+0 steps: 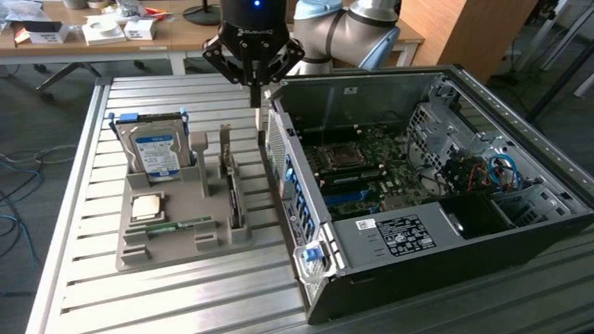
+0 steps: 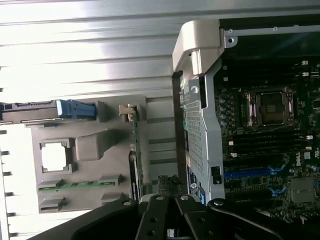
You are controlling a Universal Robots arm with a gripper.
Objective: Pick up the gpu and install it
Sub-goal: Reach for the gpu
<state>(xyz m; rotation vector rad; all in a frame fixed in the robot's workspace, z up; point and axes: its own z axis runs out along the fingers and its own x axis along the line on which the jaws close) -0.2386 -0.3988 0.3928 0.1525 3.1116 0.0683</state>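
The gpu [image 1: 233,193] is a thin dark card standing on edge in the right slot of the grey holder [image 1: 167,250], with its narrow metal bracket [image 1: 225,142] at the far end. In the wrist view the gpu [image 2: 135,155] appears edge-on, bracket [image 2: 128,110] at one end. My gripper [image 1: 256,103] hangs above the table between the holder and the open computer case [image 1: 418,229], beside the gpu. Its fingers are shut with nothing between them. The gripper [image 2: 167,184] shows dark beside the gpu's near end.
The holder also carries a silver hard drive with a blue label [image 1: 156,149], a square processor [image 1: 147,207] and a green memory stick [image 1: 178,225]. The case lies open with its motherboard [image 1: 371,163] exposed. Desks with boxes stand behind the slatted metal table [image 1: 139,299].
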